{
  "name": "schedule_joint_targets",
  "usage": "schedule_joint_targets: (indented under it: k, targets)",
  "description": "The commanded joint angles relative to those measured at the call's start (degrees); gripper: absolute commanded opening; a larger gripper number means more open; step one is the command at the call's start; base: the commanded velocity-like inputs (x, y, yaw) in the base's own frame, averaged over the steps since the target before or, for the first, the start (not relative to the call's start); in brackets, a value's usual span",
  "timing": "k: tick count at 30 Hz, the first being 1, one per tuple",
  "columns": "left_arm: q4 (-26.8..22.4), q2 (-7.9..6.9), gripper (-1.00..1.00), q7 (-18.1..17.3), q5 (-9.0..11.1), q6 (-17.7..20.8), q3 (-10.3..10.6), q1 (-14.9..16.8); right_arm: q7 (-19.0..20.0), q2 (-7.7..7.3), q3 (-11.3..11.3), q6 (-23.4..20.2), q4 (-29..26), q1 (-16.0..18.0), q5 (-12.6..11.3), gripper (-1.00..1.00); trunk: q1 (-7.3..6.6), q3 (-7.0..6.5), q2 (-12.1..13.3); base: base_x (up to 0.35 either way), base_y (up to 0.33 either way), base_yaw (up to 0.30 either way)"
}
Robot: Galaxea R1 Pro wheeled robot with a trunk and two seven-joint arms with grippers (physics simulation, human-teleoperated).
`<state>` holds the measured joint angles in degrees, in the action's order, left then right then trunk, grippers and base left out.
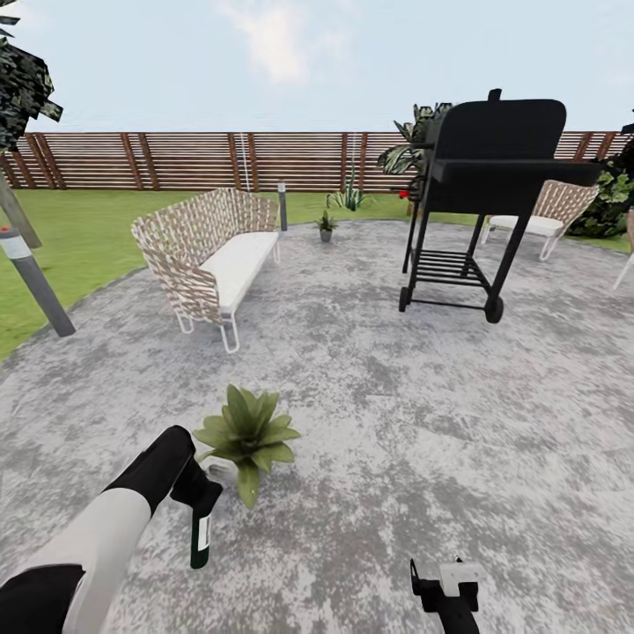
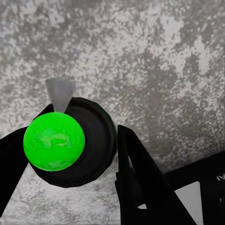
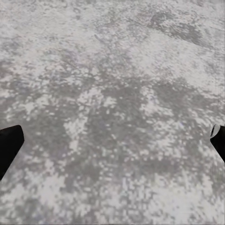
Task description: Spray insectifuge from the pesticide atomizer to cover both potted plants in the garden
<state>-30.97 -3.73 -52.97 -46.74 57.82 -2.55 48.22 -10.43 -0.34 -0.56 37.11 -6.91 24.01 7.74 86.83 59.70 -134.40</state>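
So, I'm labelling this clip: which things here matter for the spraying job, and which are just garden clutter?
Job:
- pesticide atomizer, in the left gripper
- near potted plant
- far potted plant

Clutter:
- wicker bench
- black grill
- bollard light
- wood fence

Left arm (image 1: 97, 528): white glossy forearm shell, black rounded wrist segment ahead of it, black elbow cover at the frame's lower corner. Left gripper (image 1: 204, 511) was all black, blocky. In the left wrist view its fingers (image 2: 140, 183) were matte black, flat-sided wedges; a blank white panel and, beside it, faint pale lettering, unreadable, sat on the black housing behind. Right gripper (image 1: 447, 586): black body, pale grey-white block on top, short black prongs. Right wrist view showed its black fingertips (image 3: 9, 145) at both edges, one with a small white tip. No cables or screws visible.
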Motion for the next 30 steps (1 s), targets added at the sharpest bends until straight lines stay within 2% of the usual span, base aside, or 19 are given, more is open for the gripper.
schedule_joint_targets:
  k: [1,7,14,17,19,22,30]
  targets:
    - [-0.01,0.04,-1.00,-0.55,-0.62,0.19,-0.22,0.02,-0.56,-0.01,-0.06,0.06,0.05,0.03,0.61,1.00,0.01,0.05,-0.02,0.225,0.204,0.000]
    - [0.03,-0.05,-1.00,-0.51,-0.64,0.19,-0.14,0.00,-0.56,-0.01,-0.06,0.06,0.05,0.06,0.61,1.00,0.01,0.05,-0.02,0.215,0.193,0.000]
    - [0.03,0.02,-1.00,-0.47,-0.65,0.12,-0.09,-0.48,-0.56,-0.01,-0.06,0.06,0.05,0.07,0.61,1.00,0.01,0.05,-0.02,0.040,0.035,0.000]
    - [0.08,0.00,-1.00,-0.47,-1.76,0.14,-0.08,-0.63,-0.56,-0.01,-0.06,0.06,0.06,0.06,0.61,1.00,0.01,0.05,-0.02,0.031,0.002,0.000]
    - [0.11,0.03,-1.00,-0.47,-3.68,0.18,-0.14,-0.66,-0.56,-0.01,-0.06,0.06,0.06,0.07,0.61,1.00,0.01,0.05,-0.02,0.216,0.018,0.000]
    - [0.12,0.16,-1.00,-0.53,-4.66,0.19,-0.17,-0.72,-0.56,-0.01,-0.06,0.06,0.06,0.04,0.61,1.00,0.01,0.05,-0.02,0.296,0.066,0.000]
    - [0.12,0.13,-1.00,-0.55,-4.77,0.19,-0.22,-0.76,-0.56,-0.01,-0.06,0.05,0.05,0.04,0.61,1.00,0.01,0.05,-0.02,0.299,0.089,0.000]
